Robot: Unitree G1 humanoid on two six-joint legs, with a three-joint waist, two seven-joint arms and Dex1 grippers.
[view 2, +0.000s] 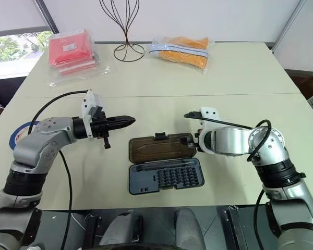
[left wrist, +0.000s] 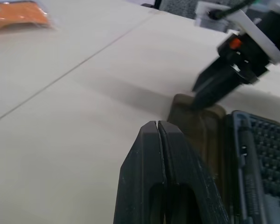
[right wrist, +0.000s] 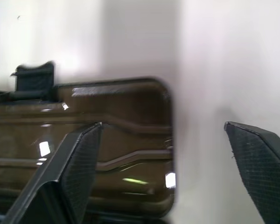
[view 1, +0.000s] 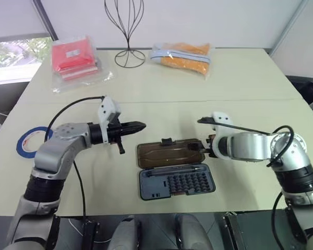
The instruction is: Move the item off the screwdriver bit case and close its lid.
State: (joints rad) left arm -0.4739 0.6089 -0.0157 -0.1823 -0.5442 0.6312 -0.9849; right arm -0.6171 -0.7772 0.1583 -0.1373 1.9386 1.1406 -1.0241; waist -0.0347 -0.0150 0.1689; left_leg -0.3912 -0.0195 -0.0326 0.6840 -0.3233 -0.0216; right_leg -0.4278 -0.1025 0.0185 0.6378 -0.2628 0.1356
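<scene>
Lighting: bright, even, diffuse daylight.
Soft shadows on table (view 1: 240, 78); glints on smoky lid (right wrist: 116, 140); both wrist views blurred, near fingers (left wrist: 163, 186) soft.

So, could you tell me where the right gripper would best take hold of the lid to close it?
Probably at the lid's right short edge. The lid lies flat and open on the table, hinged along its near side to the screwdriver bit case, and the right gripper is open with that edge between its fingers. Coming from the right leaves the latch tab free.
</scene>
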